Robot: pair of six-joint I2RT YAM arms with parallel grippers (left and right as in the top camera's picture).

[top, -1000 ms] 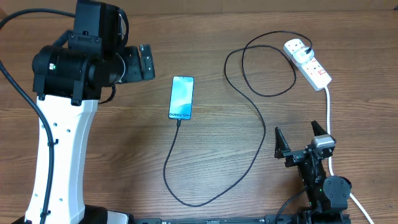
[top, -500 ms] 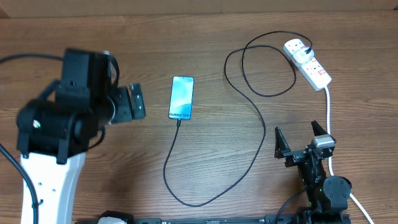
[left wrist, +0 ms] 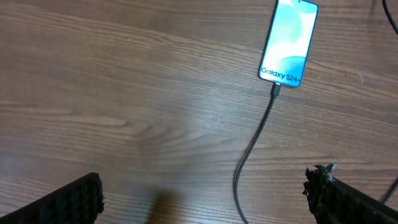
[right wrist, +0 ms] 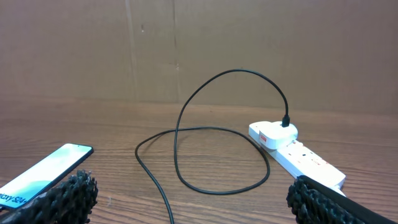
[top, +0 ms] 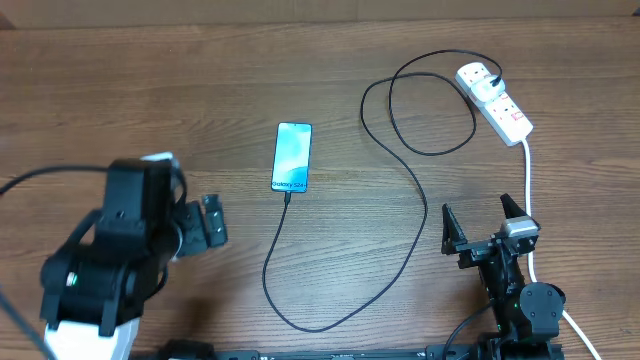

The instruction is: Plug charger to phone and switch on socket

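At eight o'clock on the counter (top: 150, 80), the left fingers (left wrist: 74, 202) are spread wide with nothing between them. They hang clear of the phone, which sits toward their one o'clock, so nothing on that side needs holding. Near the centre the Galaxy S24+ phone (top: 292, 157) lies flat and screen up, its lettered end toward six o'clock. The charger's connector tip (left wrist: 275, 91) appears seated in that end. The black charger cable (right wrist: 239, 71) runs down to six o'clock, then sweeps up to the right and curls into a loose loop at one o'clock. It looks slack enough that it should not tug the phone. Its plug (right wrist: 273, 134) stands in the second outlet from the far end of the white power strip (right wrist: 311, 160) at two o'clock. At five o'clock the right fingers (top: 452, 228) are released and empty, facing the strip. The plugging-in looks done, and pressing the red switch seems to fall to this nearer arm. Whether that switch is on I cannot tell.
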